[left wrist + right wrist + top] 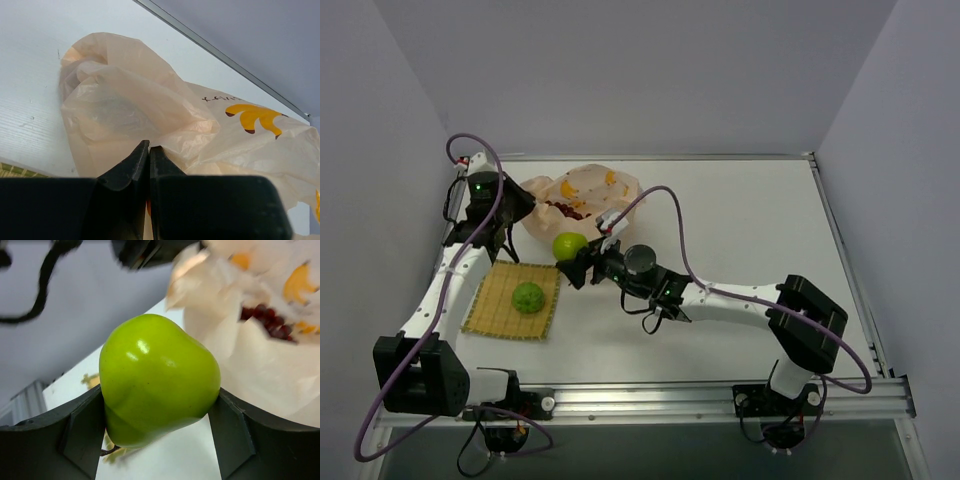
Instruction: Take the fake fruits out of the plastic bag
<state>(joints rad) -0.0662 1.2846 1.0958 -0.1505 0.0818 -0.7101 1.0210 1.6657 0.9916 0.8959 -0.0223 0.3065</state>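
Right claw (pixel 160 395) grasps glossy yellow-green pear (pixel 569 244); left claw (pixel 149 147) clenched on crinkly bag (pixel 130 100).

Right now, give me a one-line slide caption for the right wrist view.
Right hand grips the yellow-green pear-like fake fruit; dark red-purple grapes lie inside the crinkly peach banana-print plastic bag.

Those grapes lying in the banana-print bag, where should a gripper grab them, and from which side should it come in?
Probably pinch the grape bunch across its exposed red cluster, coming in through the plastic bag's open mouth on the near side. The bunch lies just inside that opening, and the left gripper pinches the bag's left edge.
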